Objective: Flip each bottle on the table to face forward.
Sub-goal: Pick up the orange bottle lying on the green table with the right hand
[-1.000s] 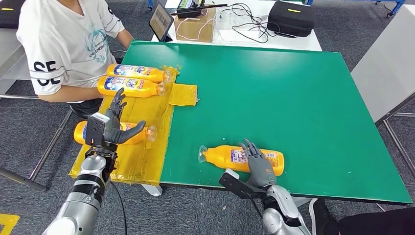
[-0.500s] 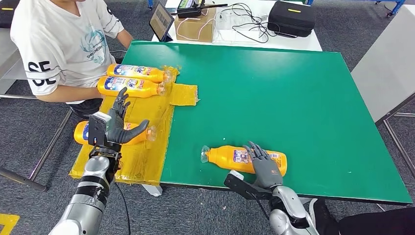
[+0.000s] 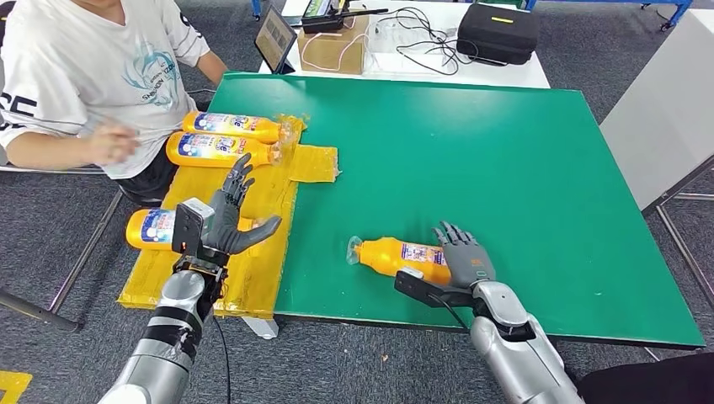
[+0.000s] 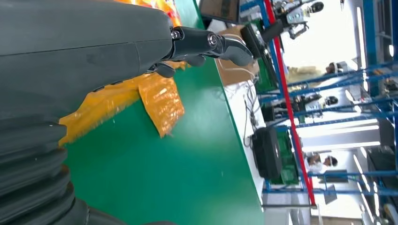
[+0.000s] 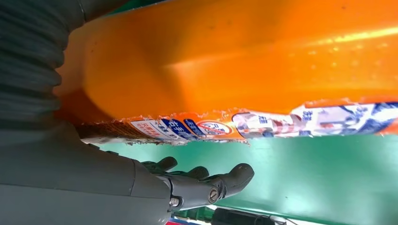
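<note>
While your right hand (image 3: 466,259) cups the orange plastic bottle (image 3: 396,255) near the green tabletop's (image 3: 505,151) front edge, roll it label-up; left hand (image 3: 229,215) hovers open-fingered, holding nothing.

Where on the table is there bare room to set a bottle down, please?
The green board is bare across its far and right parts, beyond the bottle under the right hand. The yellow mat is crowded: three bottles and the left hand.

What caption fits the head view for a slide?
Right hand is open at an orange bottle lying on the green table; left hand hovers open.
</note>
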`<act>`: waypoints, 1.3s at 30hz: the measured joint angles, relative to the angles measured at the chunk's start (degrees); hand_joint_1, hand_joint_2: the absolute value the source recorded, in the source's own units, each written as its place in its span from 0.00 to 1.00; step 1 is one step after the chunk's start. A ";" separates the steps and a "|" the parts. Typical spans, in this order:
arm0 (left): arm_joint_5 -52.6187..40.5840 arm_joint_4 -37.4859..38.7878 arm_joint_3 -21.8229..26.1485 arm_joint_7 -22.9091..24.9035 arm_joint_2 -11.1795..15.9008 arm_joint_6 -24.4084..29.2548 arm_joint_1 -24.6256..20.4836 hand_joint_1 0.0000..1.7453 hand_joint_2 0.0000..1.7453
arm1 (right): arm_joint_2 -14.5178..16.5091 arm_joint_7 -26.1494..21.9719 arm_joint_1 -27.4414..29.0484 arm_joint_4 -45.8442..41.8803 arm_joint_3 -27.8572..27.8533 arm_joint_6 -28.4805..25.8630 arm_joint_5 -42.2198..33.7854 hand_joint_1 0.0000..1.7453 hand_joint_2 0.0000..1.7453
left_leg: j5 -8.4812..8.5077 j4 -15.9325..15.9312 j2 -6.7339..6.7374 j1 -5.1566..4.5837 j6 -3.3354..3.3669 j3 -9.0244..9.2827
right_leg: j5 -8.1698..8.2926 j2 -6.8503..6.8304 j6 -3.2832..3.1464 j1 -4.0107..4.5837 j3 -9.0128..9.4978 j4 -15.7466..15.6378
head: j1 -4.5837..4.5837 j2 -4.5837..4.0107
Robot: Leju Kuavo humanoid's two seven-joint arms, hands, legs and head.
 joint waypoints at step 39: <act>-0.88 14.89 -6.57 6.98 0.43 6.06 -4.98 0.00 1.00 | 12.10 -19.13 3.55 1.16 -3.19 -11.76 -30.70 1.00 1.00 | -0.09 -0.02 0.16 0.32 -0.26 0.36 | 0.08 0.40 -0.20 0.29 0.30 -0.07 | 0.01 -0.01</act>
